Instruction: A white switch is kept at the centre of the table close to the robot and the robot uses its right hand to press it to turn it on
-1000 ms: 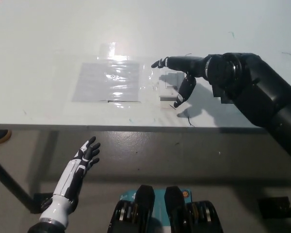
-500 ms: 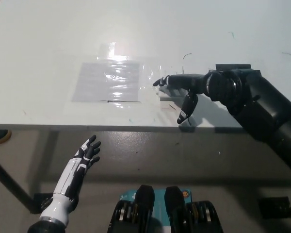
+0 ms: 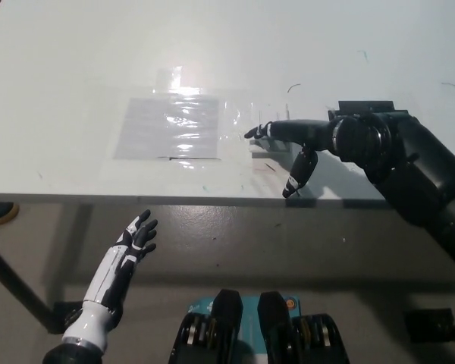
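The right hand (image 3: 307, 140) sits right of frame centre, fingers (image 3: 256, 132) spread and holding nothing, one reaching over the white switch (image 3: 264, 142) near the desk (image 3: 76, 61) front edge. Better to press straight down, squarely. The left hand (image 3: 136, 236) hangs open, lower left.

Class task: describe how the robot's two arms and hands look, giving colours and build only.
The right hand is black with white bands on its slim glossy fingers, on a thick, rounded black arm. The left hand has dark fingers, a white-shelled back and a slimmer white forearm with black gaps.
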